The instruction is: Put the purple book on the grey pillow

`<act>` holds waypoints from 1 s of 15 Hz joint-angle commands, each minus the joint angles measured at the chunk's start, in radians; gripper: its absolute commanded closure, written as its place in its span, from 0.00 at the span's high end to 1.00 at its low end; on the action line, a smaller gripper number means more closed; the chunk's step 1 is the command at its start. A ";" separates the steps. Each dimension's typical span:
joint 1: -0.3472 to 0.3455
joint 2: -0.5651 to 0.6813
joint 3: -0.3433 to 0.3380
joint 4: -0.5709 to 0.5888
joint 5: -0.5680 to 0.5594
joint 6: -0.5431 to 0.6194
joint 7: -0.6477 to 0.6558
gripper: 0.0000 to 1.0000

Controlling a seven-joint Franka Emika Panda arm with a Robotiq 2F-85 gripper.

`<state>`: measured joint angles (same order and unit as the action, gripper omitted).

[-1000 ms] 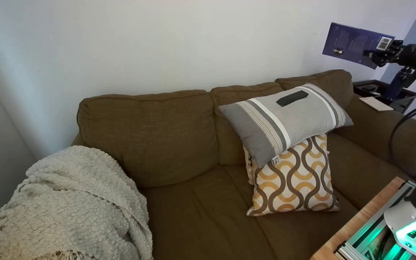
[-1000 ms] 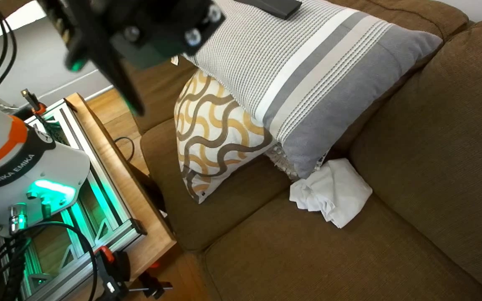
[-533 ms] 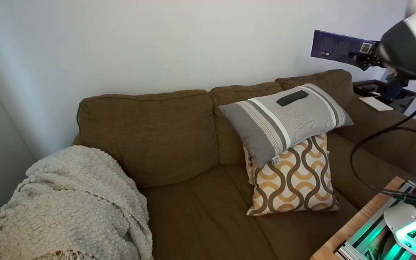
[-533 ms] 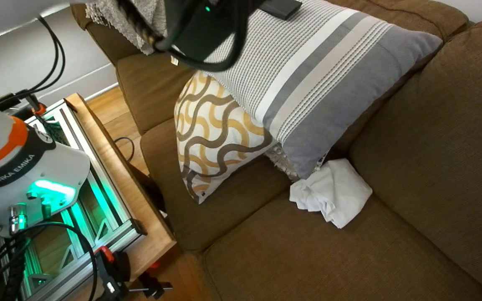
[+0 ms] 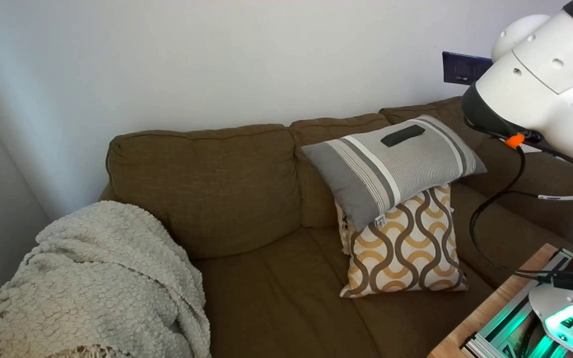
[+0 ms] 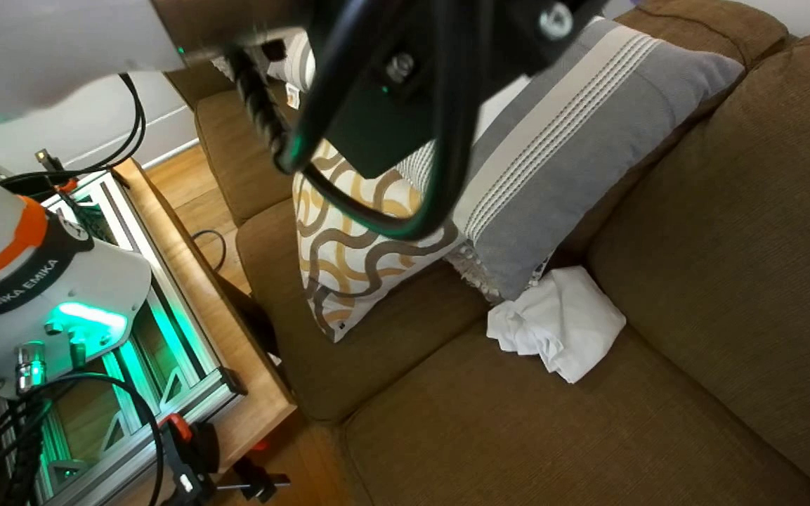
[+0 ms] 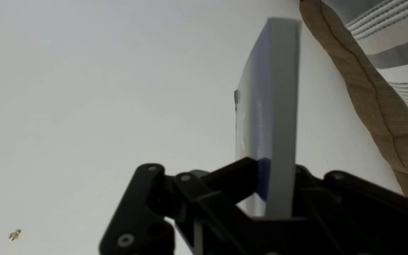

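The purple book (image 5: 466, 68) is up in the air against the wall, above the sofa back, with its right part behind the arm in an exterior view. In the wrist view the purple book (image 7: 284, 106) stands edge-on, clamped between the two fingers of my gripper (image 7: 278, 177), which is shut on it. The grey pillow (image 5: 400, 161) lies tilted on the sofa, its stripe bands showing, lower than the book and apart from it. In an exterior view, black wrist parts cover much of the grey pillow (image 6: 559, 147). A corner of it shows at upper right in the wrist view.
A flat dark object (image 5: 403, 135) lies on top of the grey pillow. The wavy-patterned cushion (image 5: 405, 243) leans beneath it. A white cloth (image 6: 558, 325) rests on the sofa seat. A fluffy blanket (image 5: 102, 278) covers one sofa end. The robot base (image 6: 53, 295) stands on a wooden table.
The arm has swung into view and now hides the gripper and part of the book. The book sits lower, after shifting left then slightly right. The black wrist parts moved right over the pillow.
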<state>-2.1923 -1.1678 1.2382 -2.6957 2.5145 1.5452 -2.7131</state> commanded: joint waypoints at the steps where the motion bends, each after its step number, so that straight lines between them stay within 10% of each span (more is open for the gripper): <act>1: 0.029 0.024 -0.009 -0.012 -0.009 0.016 -0.040 0.03; 15: 0.144 0.136 0.118 0.034 -0.012 0.231 -0.047 0.03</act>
<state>-2.0346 -1.0647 1.3398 -2.6875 2.5065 1.7975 -2.7126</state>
